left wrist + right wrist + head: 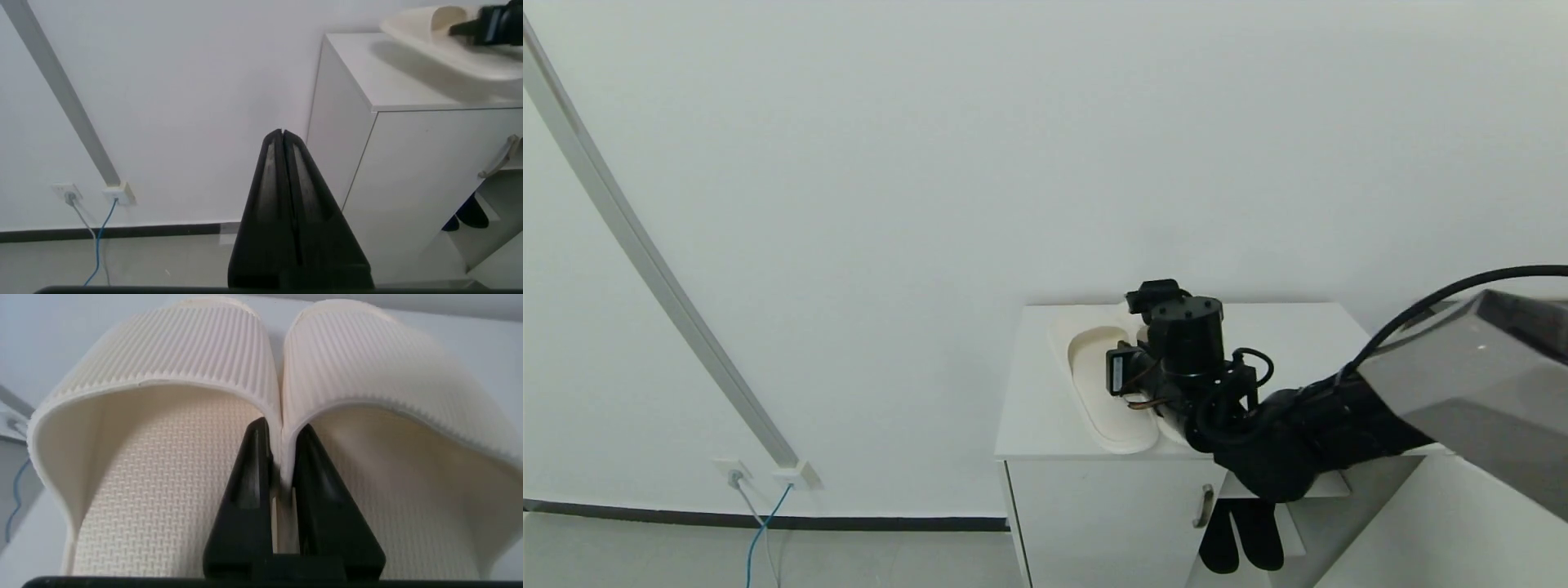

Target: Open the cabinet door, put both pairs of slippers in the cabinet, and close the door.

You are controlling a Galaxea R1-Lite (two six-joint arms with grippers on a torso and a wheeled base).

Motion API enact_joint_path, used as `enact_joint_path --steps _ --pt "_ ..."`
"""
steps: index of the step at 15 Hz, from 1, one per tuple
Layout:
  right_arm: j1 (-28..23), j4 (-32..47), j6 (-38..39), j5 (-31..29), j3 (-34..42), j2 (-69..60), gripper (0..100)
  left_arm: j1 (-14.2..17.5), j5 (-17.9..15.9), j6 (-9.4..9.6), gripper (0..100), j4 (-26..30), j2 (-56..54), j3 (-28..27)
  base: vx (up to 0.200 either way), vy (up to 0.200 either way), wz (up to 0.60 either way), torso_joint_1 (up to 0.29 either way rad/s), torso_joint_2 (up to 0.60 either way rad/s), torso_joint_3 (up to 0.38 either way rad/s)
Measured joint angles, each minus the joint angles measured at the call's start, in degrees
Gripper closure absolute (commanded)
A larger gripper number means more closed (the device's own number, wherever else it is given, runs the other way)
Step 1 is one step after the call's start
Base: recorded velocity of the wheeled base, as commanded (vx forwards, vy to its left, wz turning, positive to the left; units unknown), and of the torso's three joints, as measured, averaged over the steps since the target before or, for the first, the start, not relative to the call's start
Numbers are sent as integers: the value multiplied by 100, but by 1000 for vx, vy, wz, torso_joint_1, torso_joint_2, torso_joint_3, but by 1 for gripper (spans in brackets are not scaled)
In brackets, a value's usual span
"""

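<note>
A pair of cream slippers [1103, 384] is held side by side just above the white cabinet [1045, 408]. My right gripper [280, 429] is over them, one finger inside each slipper [163, 457], shut on their two touching inner walls. A pair of black slippers [1241, 535] stands inside the cabinet's open right half, beside the left door's handle [1203, 505]. My left gripper [283, 139] hangs shut and empty, low and to the left of the cabinet [409, 163], apart from it. From there the cream slippers [458, 41] and black pair [467, 214] show too.
Wall sockets [735, 472] with blue and white cables sit low on the wall left of the cabinet. A grey conduit [645, 253] runs diagonally down to them. Open floor lies left of the cabinet.
</note>
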Motion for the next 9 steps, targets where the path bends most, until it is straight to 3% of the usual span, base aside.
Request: enact_joint_path --steps 5,9 --pt "63 17 -106 791 1726 -1649 100 0 -7 23 100 0 0 0 0 0 0 0 0 0" --pt "-71 -267 -1143 1435 2975 -2603 100 0 -2 34 100 0 0 0 0 0 0 0 0 0"
